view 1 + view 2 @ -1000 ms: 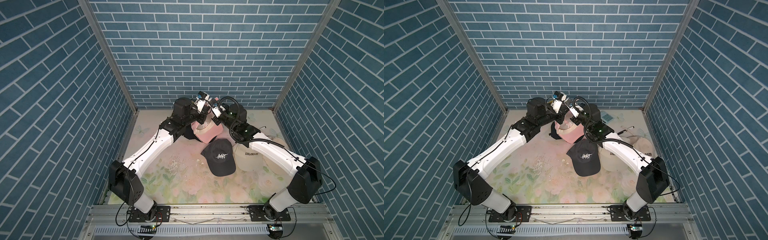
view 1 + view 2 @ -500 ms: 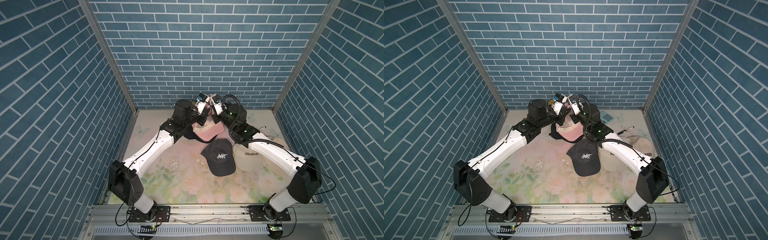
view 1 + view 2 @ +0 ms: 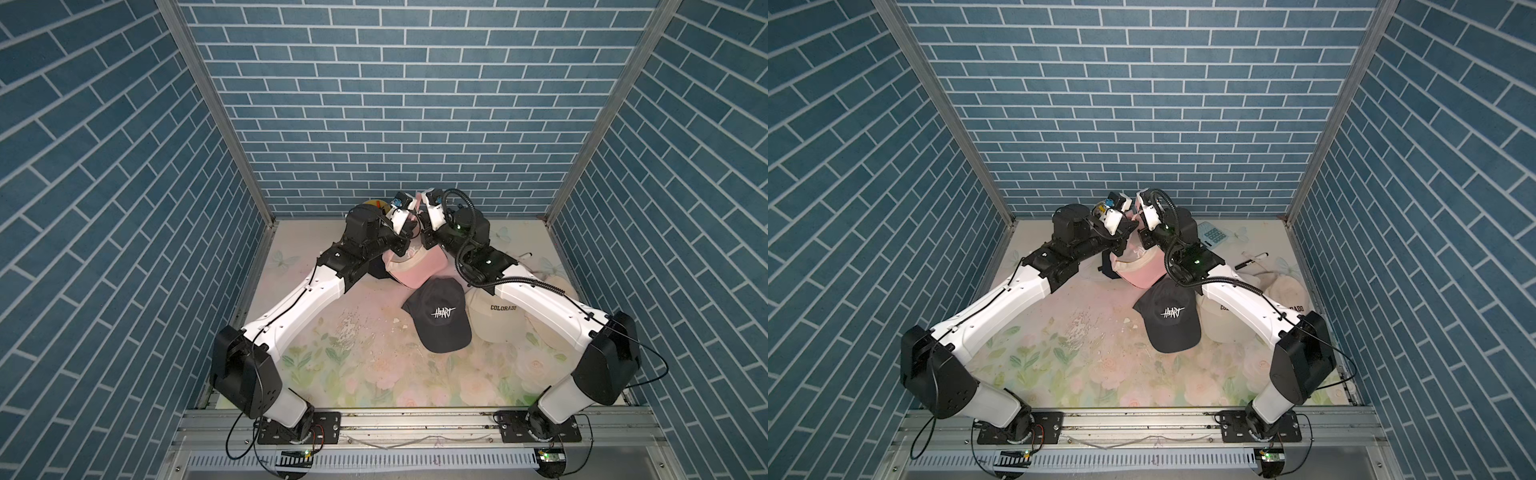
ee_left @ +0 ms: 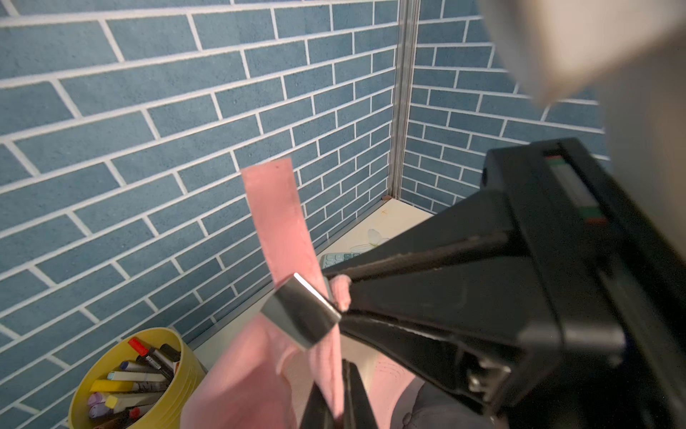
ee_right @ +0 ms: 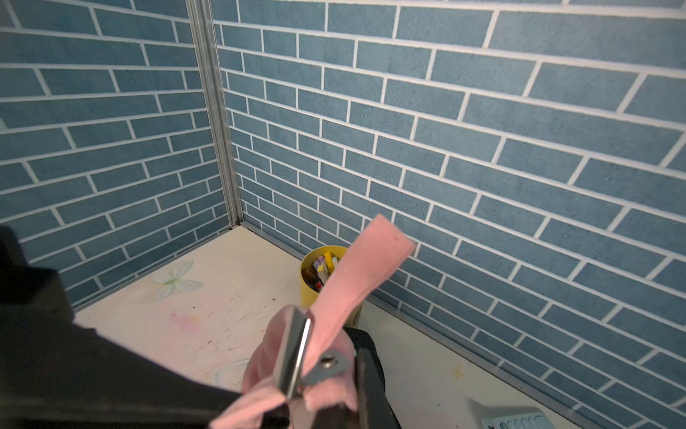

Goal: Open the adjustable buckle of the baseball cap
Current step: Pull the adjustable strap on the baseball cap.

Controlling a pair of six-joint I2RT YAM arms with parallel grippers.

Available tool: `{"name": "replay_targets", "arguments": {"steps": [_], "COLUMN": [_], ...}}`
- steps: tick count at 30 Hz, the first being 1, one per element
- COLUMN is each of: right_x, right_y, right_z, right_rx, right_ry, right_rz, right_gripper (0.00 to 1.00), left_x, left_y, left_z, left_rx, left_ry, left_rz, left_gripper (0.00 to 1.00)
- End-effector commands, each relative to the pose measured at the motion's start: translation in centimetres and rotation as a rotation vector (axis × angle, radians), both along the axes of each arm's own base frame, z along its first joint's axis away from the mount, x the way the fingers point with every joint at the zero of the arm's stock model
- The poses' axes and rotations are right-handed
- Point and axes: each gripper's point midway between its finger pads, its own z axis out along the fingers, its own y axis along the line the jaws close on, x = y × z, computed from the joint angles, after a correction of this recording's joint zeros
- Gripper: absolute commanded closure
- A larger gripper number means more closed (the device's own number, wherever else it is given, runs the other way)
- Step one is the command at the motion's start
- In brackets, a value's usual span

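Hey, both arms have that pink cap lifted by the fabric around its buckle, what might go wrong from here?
1. The left end effector and right end effector each pinch only thin fabric by the metal buckle. A hard pull may slip a grip and drop the pink cap.
2. Their fingertips sit very close together, so they might knock into each other.
3. The yellow marker cup stands by the back wall close by, and a swing could tip it.
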Motion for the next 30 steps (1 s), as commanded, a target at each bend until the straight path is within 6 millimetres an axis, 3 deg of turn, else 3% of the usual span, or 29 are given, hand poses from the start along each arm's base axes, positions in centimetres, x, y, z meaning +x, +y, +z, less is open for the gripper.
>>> {"name": "replay_targets", "arguments": {"steps": [1, 4, 8, 10, 13, 18, 23, 30], "right_x": [3.3, 2.8, 1.5, 1.2, 0.7, 0.0, -0.6, -1.9], "right_y": [-4.8, -3.6, -1.8, -1.6, -1.1, -0.8, -0.4, 0.1], "right_z": [4.7, 4.4, 3.6, 3.3, 3.0, 2.3, 1.7, 1.2], "right_rx": [0.175, 0.14, 0.023, -0.021, -0.084, -0.157, -0.201, -0.242], "right_ry": [-0.059, -0.077, -0.139, -0.151, -0.167, -0.187, -0.171, -0.178], "right_rz": [-0.205, -0.124, -0.015, 0.012, 0.057, 0.118, 0.17, 0.253], "right_gripper": [1.0, 1.0, 1.0, 1.0, 1.0, 1.0, 1.0, 1.0], "left_x": [-2.5, -2.0, -0.3, 0.4, 0.4, -1.2, -2.3, -1.6], "left_y": [-0.4, -0.7, 0.0, 0.6, 1.5, 1.8, 0.8, 0.7], "left_z": [-1.9, -1.5, 0.3, 1.3, 2.6, 4.4, 4.7, 5.2], "left_rx": [0.012, -0.006, -0.028, -0.048, -0.053, 0.048, 0.145, 0.209], "left_ry": [0.09, 0.088, 0.042, 0.025, -0.025, -0.21, -0.311, -0.397], "left_rz": [-0.094, -0.085, -0.02, 0.0, -0.008, -0.097, -0.211, -0.215], "left_gripper": [0.99, 0.88, 0.56, 0.47, 0.45, 0.42, 0.36, 0.24]}}
